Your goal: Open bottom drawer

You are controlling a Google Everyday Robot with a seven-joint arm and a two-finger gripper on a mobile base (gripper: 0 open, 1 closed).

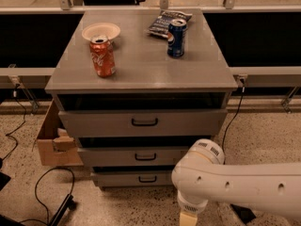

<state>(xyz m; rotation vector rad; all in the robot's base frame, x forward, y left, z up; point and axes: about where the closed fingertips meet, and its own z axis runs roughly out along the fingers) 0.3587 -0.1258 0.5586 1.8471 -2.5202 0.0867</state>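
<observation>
Claw [188,219] sits low, right of bottom drawer [117,178], grip state unclear; drawer's inside hidden.

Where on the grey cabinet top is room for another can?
Bare: the grey cabinet top in front of the orange soda can and blue soda can. Crowded: the back, with white bowl and dark chip bag. The gripper hangs near the bottom drawer.

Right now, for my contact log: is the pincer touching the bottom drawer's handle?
Apart. Camera view: pincer at the bottom edge, floor between it and the bottom drawer's handle.
</observation>
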